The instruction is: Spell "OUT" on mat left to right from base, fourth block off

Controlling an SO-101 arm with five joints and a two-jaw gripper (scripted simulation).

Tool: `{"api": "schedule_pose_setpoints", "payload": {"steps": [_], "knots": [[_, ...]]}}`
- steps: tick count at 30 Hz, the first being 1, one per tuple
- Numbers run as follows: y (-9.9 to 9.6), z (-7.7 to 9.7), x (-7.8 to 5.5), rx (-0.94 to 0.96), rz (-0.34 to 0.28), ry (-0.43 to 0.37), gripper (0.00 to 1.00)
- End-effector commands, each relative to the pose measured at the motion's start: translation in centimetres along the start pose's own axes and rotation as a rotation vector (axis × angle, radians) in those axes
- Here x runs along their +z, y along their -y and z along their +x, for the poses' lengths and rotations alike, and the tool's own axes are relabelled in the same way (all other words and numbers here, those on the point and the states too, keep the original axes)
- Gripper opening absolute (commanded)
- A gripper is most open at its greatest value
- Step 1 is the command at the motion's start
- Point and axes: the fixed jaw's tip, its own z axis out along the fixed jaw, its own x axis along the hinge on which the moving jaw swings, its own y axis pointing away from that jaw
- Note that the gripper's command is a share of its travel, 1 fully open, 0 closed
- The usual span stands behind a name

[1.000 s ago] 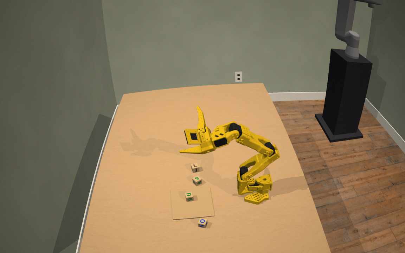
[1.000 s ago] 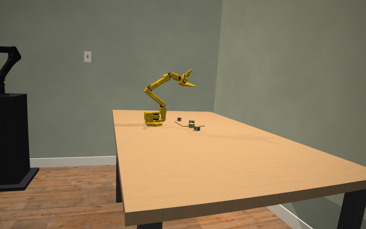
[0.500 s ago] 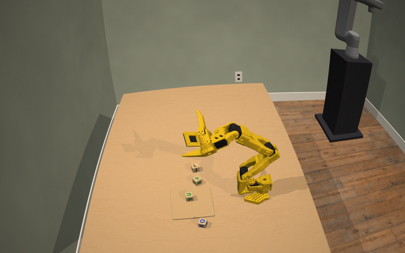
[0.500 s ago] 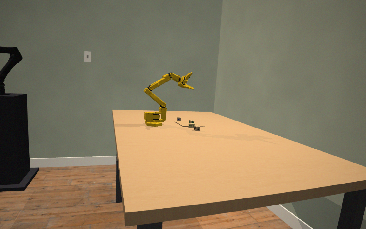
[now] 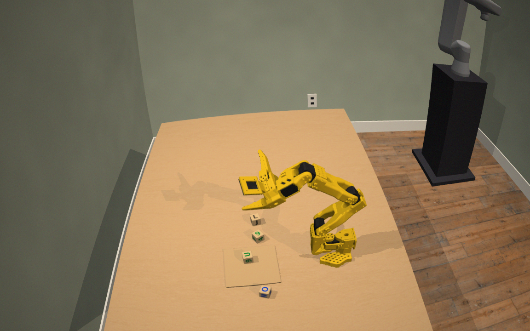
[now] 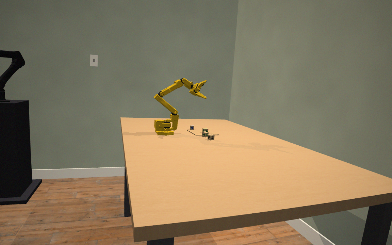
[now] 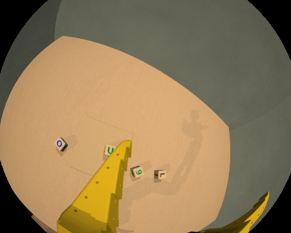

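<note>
The U block (image 5: 247, 257) (image 6: 205, 130) (image 7: 109, 150) lies flat on the mat (image 5: 233, 276) (image 7: 90, 136), green U on top, partly hidden by a jaw in the wrist view. The O block (image 5: 265, 291) (image 6: 192, 127) (image 7: 61, 144) lies just off the mat, blue O up. A block with a green 9 or 6 on top (image 5: 257, 236) (image 6: 205, 134) (image 7: 137, 171) and one with a dark L-like mark up (image 5: 255, 219) (image 6: 210, 137) (image 7: 160, 175) lie off the opposite side. I see no T on top. My gripper (image 5: 251, 179) (image 6: 206, 89) (image 7: 198, 167) is wide open, empty, high above the table.
The table (image 5: 201, 144) (image 6: 252, 170) carries the arm's base (image 5: 335, 247) (image 6: 164, 128), beside the mat. A grey arm on a black pedestal (image 5: 452, 127) (image 6: 2, 149) stands off the table. My arm's shadow falls past the L-marked block.
</note>
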Motion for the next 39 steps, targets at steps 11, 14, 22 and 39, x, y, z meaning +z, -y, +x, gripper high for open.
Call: {"api": "schedule_pose_setpoints", "payload": {"steps": [11, 14, 22, 39], "knots": [[-0.3, 1.0, -0.5, 0.089, -0.022, -0.065, 1.00], [-0.3, 1.0, -0.5, 0.089, -0.022, -0.065, 1.00], [-0.8, 2.0, -0.5, 0.135, -0.047, -0.127, 1.00], [-1.7, 3.7, -0.7, 0.217, -0.083, -0.240, 1.00]]}}
